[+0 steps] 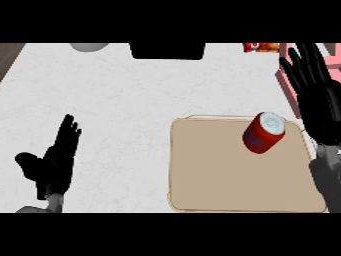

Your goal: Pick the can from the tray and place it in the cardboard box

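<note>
A red can (264,132) with a silver top stands on the tan tray (217,185) near its upper right part. My right hand (322,100) is just to the can's right, fingers straight and pointing away, apart from the can. The pink cardboard box (335,62) shows partly behind that hand at the right edge. My left hand (55,157) rests open at the lower left, fingers up, far from the tray.
A black object (167,50) sits at the counter's far edge in the middle. A grey rounded thing (90,47) lies at the far left, and a red-orange packet (261,47) at the far right. Dark floor borders the counter's left edge.
</note>
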